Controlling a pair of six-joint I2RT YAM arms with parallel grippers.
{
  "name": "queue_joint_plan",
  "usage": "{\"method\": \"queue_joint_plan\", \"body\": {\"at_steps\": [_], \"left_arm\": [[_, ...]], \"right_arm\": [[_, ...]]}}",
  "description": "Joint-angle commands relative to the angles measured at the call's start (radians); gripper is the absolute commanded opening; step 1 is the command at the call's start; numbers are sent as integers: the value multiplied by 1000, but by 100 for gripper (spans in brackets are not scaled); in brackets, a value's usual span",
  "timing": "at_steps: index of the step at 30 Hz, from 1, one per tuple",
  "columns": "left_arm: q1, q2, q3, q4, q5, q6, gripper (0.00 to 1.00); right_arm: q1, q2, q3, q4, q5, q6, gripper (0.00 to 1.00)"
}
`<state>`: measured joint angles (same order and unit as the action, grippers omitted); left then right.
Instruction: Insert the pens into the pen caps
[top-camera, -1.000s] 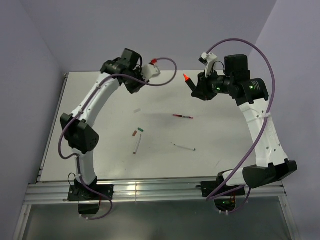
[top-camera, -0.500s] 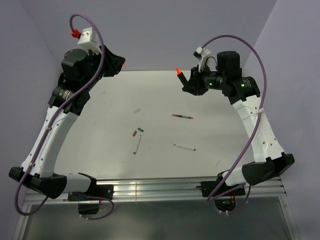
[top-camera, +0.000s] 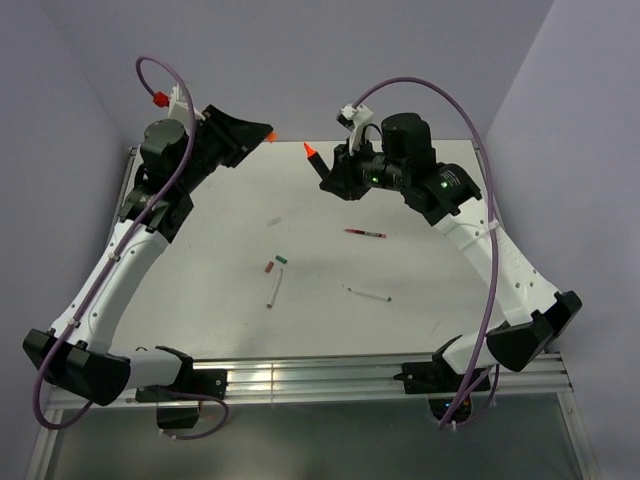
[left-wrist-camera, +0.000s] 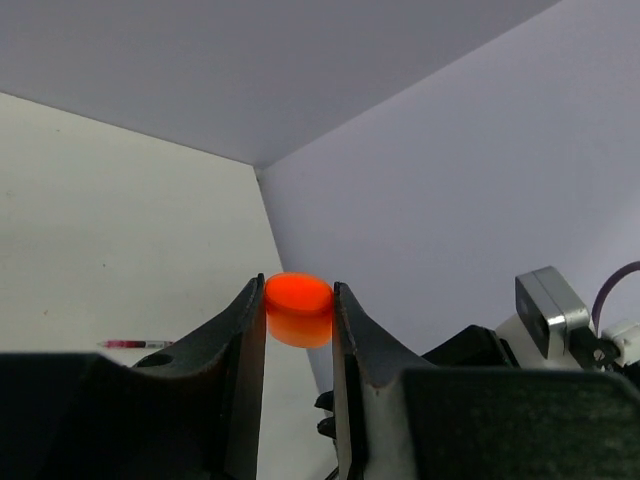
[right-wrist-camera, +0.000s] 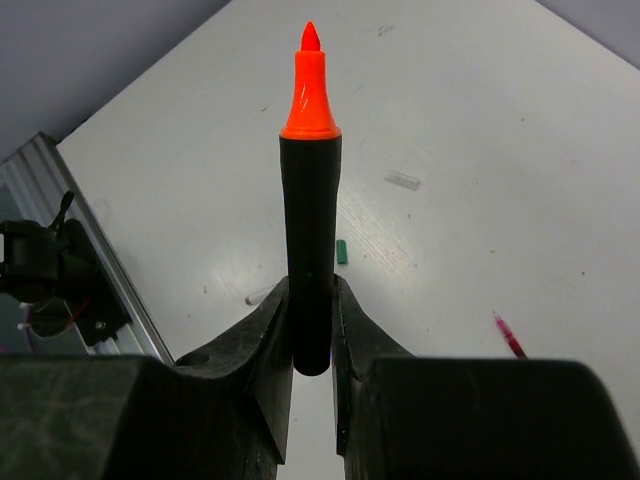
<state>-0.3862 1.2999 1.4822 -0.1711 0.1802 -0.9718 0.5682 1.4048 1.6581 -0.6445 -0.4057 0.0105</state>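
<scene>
Left fingers (left-wrist-camera: 246, 350): closed down to the width of the orange cap (left-wrist-camera: 298, 308). I read one pad against each side of it.
Orange cap: sits right at the tips of the left fingers, with one round end turned towards my wrist camera. I cannot tell if that end is open or closed. It is held in the air over the far left part of the bench (top-camera: 220, 300).
Right fingers (right-wrist-camera: 270, 350): almost closed, clamped on the rear of the marker (right-wrist-camera: 311, 220).
Marker: black barrel at a steep angle to the fingers. Most of the barrel and the orange tip stick out past the fingertips. It is held off the bench over its far middle. From above, the tip points towards the orange cap, with a clear gap between them.
Red pen (top-camera: 365, 233): flat on the bench, right of centre, well apart from both sets of fingers.
Green cap (top-camera: 282, 259): on the bench near centre.
Brown-red cap (top-camera: 268, 267): just beside the green cap.
Left white pen (top-camera: 273, 288): its far end lies just beside the brown-red cap.
Right white pen (top-camera: 367, 294): flat on the bench, nearer to me than the red pen.
</scene>
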Motion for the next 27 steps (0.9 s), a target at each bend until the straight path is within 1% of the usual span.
{"method": "queue_joint_plan", "body": {"at_steps": [1, 2, 6, 11, 13, 16, 23, 27], "left_arm": [[1, -74, -103, 227, 76, -91, 0], [1, -79, -165, 325, 112, -112, 0], [1, -86, -250, 445, 166, -179, 0], [1, -73, -231, 443, 166, -196, 0], [1, -60, -218, 441, 171, -206, 0], [1, -53, -203, 432, 174, -228, 0], [-2, -25, -139, 317, 168, -214, 0], [-20, -16, -122, 291, 151, -191, 0]], "right_arm": [[19, 14, 66, 49, 3, 22, 0], [22, 14, 74, 46, -5, 19, 0], [24, 11, 75, 39, -13, 13, 0], [27, -1, 46, 29, -39, 0, 0], [35, 0, 35, 20, -19, -49, 0], [56, -3, 22, 14, 21, -73, 0], [82, 28, 77, -14, 90, -80, 0], [96, 37, 86, -14, 128, -83, 0]]}}
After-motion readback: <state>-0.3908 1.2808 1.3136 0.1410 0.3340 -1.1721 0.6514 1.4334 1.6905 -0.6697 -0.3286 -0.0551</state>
